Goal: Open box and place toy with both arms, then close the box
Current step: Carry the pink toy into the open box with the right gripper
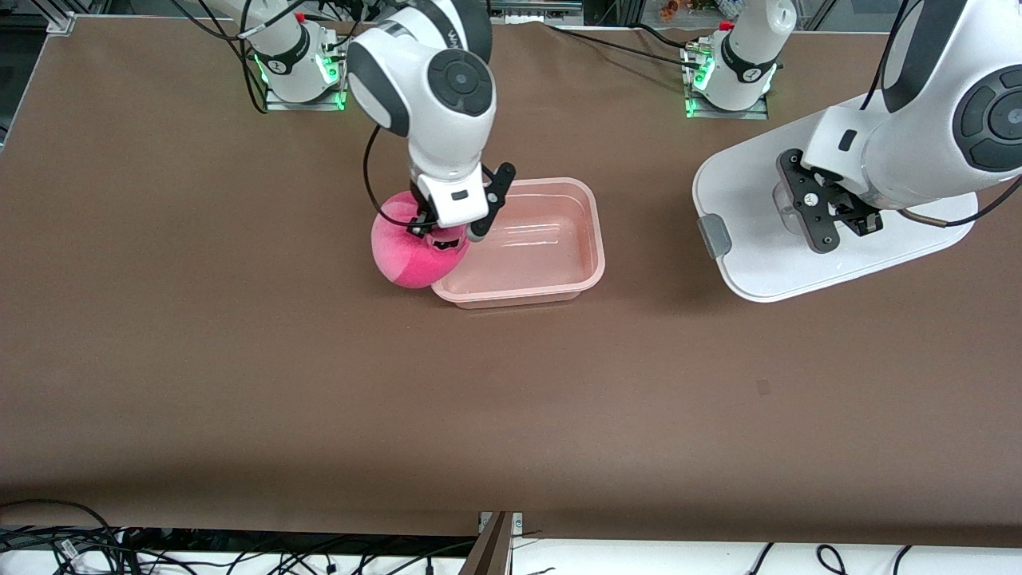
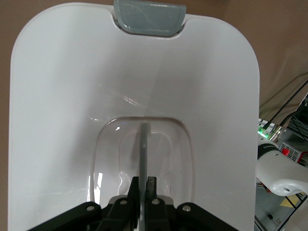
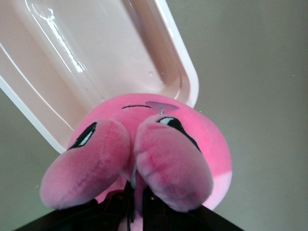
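Note:
The open pinkish box [image 1: 551, 295] stands mid-table, empty, and also shows in the right wrist view [image 3: 29, 110]. My right gripper [image 1: 437, 233] is shut on the hot-pink toy [image 1: 403, 254], holding it over the box's rim at the right arm's end. In the right wrist view the toy [image 3: 144, 144] fills the foreground, its black eyes showing. My left gripper [image 1: 826, 214] is shut on the centre handle [image 2: 144, 154] of the white lid [image 1: 750, 208], which is at the left arm's end of the table. A grey clip [image 2: 148, 19] shows on the lid [image 2: 62, 96].
The brown table [image 1: 319, 383] is bare around the box. The two arm bases [image 1: 299, 68] stand along the table's edge farthest from the front camera. Cables lie past the table's front edge.

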You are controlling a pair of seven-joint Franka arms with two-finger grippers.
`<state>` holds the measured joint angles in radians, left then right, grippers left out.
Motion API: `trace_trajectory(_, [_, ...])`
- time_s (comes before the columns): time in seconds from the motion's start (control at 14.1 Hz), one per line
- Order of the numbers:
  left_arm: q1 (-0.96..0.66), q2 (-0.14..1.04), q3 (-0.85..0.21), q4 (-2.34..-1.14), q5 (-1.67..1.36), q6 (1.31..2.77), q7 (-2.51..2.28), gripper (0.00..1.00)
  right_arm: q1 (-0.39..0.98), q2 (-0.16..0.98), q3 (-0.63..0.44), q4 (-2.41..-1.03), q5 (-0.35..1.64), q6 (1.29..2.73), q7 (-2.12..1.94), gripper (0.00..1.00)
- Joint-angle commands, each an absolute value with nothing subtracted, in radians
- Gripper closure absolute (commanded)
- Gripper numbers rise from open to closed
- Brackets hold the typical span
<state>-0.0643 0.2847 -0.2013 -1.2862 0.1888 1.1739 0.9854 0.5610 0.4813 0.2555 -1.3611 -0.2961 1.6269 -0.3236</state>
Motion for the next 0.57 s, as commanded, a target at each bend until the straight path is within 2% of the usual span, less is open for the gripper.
trace_trajectory(0.0, [-0.071, 0.299, -0.204, -1.249, 0.212, 1.157, 1.008, 1.0, 0.597, 0.514, 0.247, -1.353, -0.321, 1.637, -0.266, 1.0])
trace_trajectory(0.14, [-0.071, 0.299, -0.204, -1.249, 0.212, 1.157, 1.005, 1.0, 0.636, 0.546, 0.247, -1.351, -0.339, 1.679, -0.198, 1.0])
trace_trajectory(0.21, [-0.071, 0.299, -0.204, -1.249, 0.212, 1.157, 1.008, 1.0, 0.65, 0.567, 0.245, -1.351, -0.348, 1.701, -0.131, 0.73])
trace_trajectory(0.28, [-0.071, 0.299, -0.204, -1.249, 0.212, 1.157, 1.008, 1.0, 0.653, 0.578, 0.245, -1.353, -0.353, 1.721, -0.064, 0.05])
trace_trajectory(0.35, [-0.072, 0.299, -0.204, -1.249, 0.212, 1.157, 1.005, 1.0, 0.658, 0.589, 0.245, -1.353, -0.351, 1.745, -0.017, 0.0])
trace_trajectory(0.49, [-0.074, 0.299, -0.206, -1.249, 0.212, 1.157, 0.999, 1.0, 0.664, 0.589, 0.248, -1.351, -0.341, 1.784, 0.05, 0.0])
